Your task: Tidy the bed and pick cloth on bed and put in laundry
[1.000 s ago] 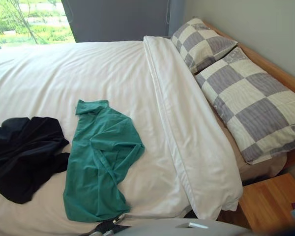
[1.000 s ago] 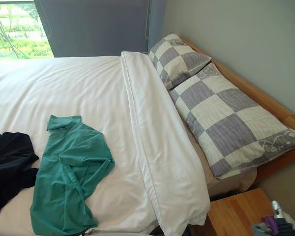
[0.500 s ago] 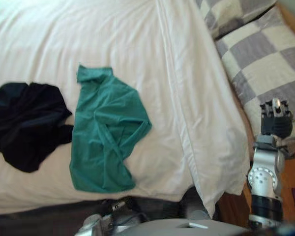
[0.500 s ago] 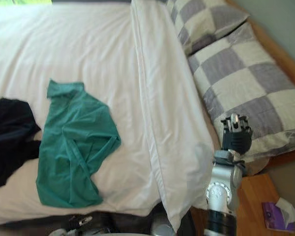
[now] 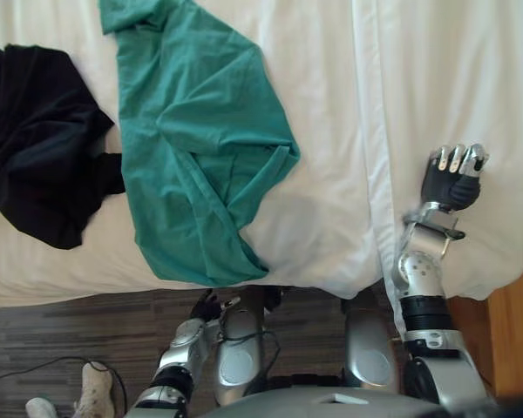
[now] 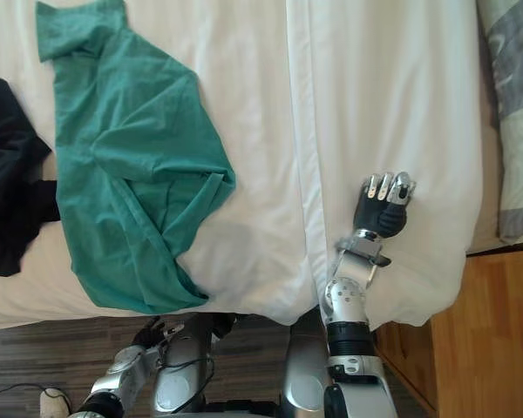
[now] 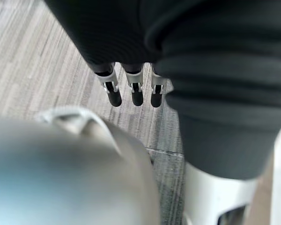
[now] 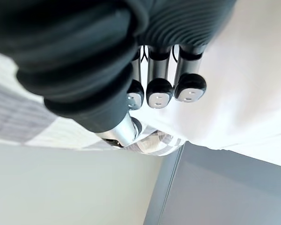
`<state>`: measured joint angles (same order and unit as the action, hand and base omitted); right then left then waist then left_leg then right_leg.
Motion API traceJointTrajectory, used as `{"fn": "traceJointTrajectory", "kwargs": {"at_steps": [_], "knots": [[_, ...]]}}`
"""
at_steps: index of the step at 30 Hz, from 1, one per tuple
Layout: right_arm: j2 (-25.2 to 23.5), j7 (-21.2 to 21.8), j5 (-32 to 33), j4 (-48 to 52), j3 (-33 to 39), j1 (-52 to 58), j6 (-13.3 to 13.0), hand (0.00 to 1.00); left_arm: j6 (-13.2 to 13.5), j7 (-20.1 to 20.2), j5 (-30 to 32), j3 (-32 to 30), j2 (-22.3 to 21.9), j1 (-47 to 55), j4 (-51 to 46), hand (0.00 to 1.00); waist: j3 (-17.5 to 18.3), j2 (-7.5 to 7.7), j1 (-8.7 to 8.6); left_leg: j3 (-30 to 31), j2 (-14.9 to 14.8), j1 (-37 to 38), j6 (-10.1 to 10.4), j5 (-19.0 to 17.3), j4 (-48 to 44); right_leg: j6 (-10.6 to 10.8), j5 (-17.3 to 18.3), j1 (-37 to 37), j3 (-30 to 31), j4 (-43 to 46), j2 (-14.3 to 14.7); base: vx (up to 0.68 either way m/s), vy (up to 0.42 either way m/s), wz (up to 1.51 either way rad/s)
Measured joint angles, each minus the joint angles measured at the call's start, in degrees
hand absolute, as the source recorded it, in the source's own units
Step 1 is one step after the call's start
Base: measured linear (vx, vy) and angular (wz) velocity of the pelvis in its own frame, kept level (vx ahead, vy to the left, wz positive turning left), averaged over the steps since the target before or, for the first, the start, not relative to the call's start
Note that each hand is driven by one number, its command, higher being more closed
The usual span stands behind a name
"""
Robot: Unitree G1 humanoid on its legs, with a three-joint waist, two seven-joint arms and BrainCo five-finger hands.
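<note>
A green cloth [image 5: 200, 148] lies crumpled on the white bed [image 5: 322, 226], reaching almost to the near edge. A black cloth [image 5: 35, 148] is bunched just to its left, touching it. My right hand [image 5: 451, 183] is raised over the folded-back white duvet [image 6: 392, 96], well to the right of both cloths. Its fingers [image 8: 159, 91] are curled into a fist that holds nothing. My left hand [image 5: 205, 306] hangs low beside the bed's near edge, below the green cloth. Its fingers [image 7: 133, 89] point straight down at the floor.
A grey and white checked pillow [image 6: 514, 113] lies at the far right, beyond the duvet fold. A wooden bedside table [image 6: 479, 331] stands at the lower right. Dark wood floor [image 5: 70, 340] runs along the bed's near edge, with a person's shoes [image 5: 91, 392] on it at the lower left.
The camera has tilted down towards the bed's near edge. My right arm has come up into view and its fingers have curled shut. The cloths lie as before.
</note>
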<state>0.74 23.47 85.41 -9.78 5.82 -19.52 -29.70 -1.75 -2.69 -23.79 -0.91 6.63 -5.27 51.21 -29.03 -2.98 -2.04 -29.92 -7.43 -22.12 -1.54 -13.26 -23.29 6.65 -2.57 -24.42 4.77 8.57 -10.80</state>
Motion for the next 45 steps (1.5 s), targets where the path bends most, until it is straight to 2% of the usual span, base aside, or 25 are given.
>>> {"fn": "traceJointTrajectory", "kwargs": {"at_steps": [3,7,13,15,17,18,19,21,25,28,29,31,33,36,37,42,45], "knots": [[-0.27,2.29,-0.17,2.16,-0.79,3.45,-0.12,1.00,1.17,0.38,0.13,-0.45,-0.60,-0.45,-0.47,0.00,-0.23,-0.11,-0.20,-2.35,-0.81,-1.49,-0.07,-1.43,-1.92,1.09,1.23,-3.72,2.40,2.84,0.07,-0.02,0.044,-0.35],[0.38,5.47,-0.89,2.84,0.43,8.47,0.68,1.00,2.58,1.51,-0.30,-1.75,-1.33,-0.50,-0.46,0.00,-0.26,-0.17,-0.75,-4.19,-0.83,-1.55,0.16,-1.70,-1.88,1.50,2.09,-5.84,4.09,4.57,0.15,0.01,0.030,-0.19],[2.85,8.48,-1.25,1.37,4.93,15.79,4.53,1.00,3.38,2.79,-2.74,-4.23,-2.92,-0.87,-0.37,0.00,-0.41,0.25,-1.73,-7.58,-0.98,0.93,0.55,-1.88,-0.77,1.31,2.35,-6.33,6.31,5.40,0.84,0.04,0.014,-0.24],[3.87,8.26,-1.13,-4.79,9.56,19.54,6.37,1.00,3.89,3.49,-3.24,-4.69,-4.16,-1.82,-0.49,0.00,-0.53,0.46,-1.85,-8.70,-1.20,2.22,0.92,-2.10,-0.17,1.28,2.37,-5.77,7.18,5.19,1.24,0.04,0.008,-0.24],[4.48,7.58,-1.19,-9.06,10.94,22.50,7.86,1.00,3.85,4.17,-4.28,-4.72,-4.82,-2.36,-0.47,0.00,-0.60,0.61,-2.42,-9.13,-1.45,3.34,1.22,-2.27,0.17,1.26,2.35,-4.62,7.42,4.40,1.54,0.04,-0.002,-0.20],[4.37,7.38,-1.28,-10.38,11.38,24.46,9.00,0.00,3.59,3.78,-4.29,-5.15,-5.17,-2.42,-0.35,0.00,-0.67,0.73,-3.28,-9.21,-1.85,4.40,1.50,-2.44,0.31,1.25,2.35,-3.31,7.34,3.74,1.85,0.05,-0.008,-0.14],[4.35,7.29,-1.42,-10.70,11.51,25.37,9.70,0.00,3.06,3.59,-4.30,-6.07,-5.20,-2.41,-0.12,0.00,-0.72,0.82,-3.59,-9.36,-2.00,5.08,1.55,-2.46,0.51,1.22,2.32,-2.65,7.25,3.39,1.94,0.06,-0.009,-0.18],[4.49,6.26,-6.18,-12.15,12.15,28.17,12.64,0.00,1.82,3.56,-4.29,-6.59,-4.10,-2.29,0.66,0.00,-0.72,1.45,-3.51,-10.12,-2.74,7.50,1.96,-2.44,1.34,0.84,1.90,-0.13,7.18,1.70,2.43,0.07,-0.011,-0.21],[4.28,2.10,-24.63,-19.08,12.08,29.04,17.76,0.00,-0.64,2.54,-3.63,-7.06,-2.78,-0.77,0.72,0.00,-0.01,3.60,-3.24,-10.43,-2.61,12.88,3.51,-0.66,5.47,0.33,0.64,6.01,5.59,-2.74,2.72,0.07,-0.013,-0.02],[3.61,-0.98,-39.14,-27.40,11.94,29.06,19.02,0.00,-2.67,2.55,-3.64,-7.19,-2.06,1.83,0.06,0.00,3.77,5.21,-3.12,-9.58,-1.70,15.57,4.46,1.91,10.13,0.14,0.71,7.82,1.39,-3.10,2.70,0.11,-0.026,0.20],[3.61,-1.61,-41.72,-28.86,11.95,29.06,18.99,0.00,-3.08,2.58,-3.63,-7.40,-2.07,2.30,0.06,0.00,4.44,5.26,-3.13,-8.99,-1.54,16.26,4.64,2.38,11.08,-0.22,0.94,8.54,0.28,-3.08,2.68,0.13,-0.036,0.36],[3.57,-4.34,-52.23,-33.65,11.62,29.26,19.00,0.00,-4.45,2.89,-2.49,-8.45,-2.28,3.87,-0.18,0.00,6.42,5.42,-3.17,-6.90,-1.43,18.75,5.32,3.49,13.35,-1.94,3.51,10.45,-3.72,-0.42,2.75,0.10,-0.044,0.50],[2.50,-6.09,-63.27,-37.03,11.02,29.94,19.33,0.00,-4.62,4.01,-0.90,-8.42,-2.38,5.03,-0.53,0.00,7.80,5.98,-3.08,-3.78,-1.11,20.43,5.83,3.81,13.84,-2.63,8.88,10.79,-6.60,6.52,2.25,0.09,-0.094,0.69],[1.96,-6.56,-75.70,-41.59,7.90,29.98,20.11,0.00,-4.62,4.28,0.92,-7.97,-2.31,5.98,-0.46,0.00,9.87,6.90,-3.22,0.96,0.49,21.50,6.60,4.38,14.26,-3.01,14.77,10.66,-10.66,14.94,-0.41,0.07,-0.128,0.82],[2.12,-6.54,-76.51,-42.17,6.97,29.77,20.17,0.00,-4.63,4.26,0.91,-7.76,-2.33,6.06,-0.44,0.00,10.07,6.80,-3.22,1.49,0.49,21.59,6.70,4.46,14.31,-3.14,15.08,10.78,-11.12,15.54,-0.52,0.06,-0.079,0.51],[4.41,-10.35,-74.82,-46.41,2.76,26.74,25.05,0.00,-4.47,3.76,1.06,-5.78,-2.16,6.47,1.48,0.00,11.41,5.42,-3.06,4.05,0.33,26.01,7.43,6.21,17.63,-3.05,14.88,17.32,-15.01,11.83,-0.09,0.03,-0.037,0.22],[5.21,-12.16,-74.05,-47.87,2.65,26.14,26.58,0.00,-4.01,3.33,2.99,-5.41,-2.55,6.82,2.81,0.00,13.73,3.94,-2.30,3.96,0.26,26.84,7.23,6.90,19.27,-2.71,11.47,20.14,-15.09,5.29,1.20,0.00,0.041,-0.08]]}}
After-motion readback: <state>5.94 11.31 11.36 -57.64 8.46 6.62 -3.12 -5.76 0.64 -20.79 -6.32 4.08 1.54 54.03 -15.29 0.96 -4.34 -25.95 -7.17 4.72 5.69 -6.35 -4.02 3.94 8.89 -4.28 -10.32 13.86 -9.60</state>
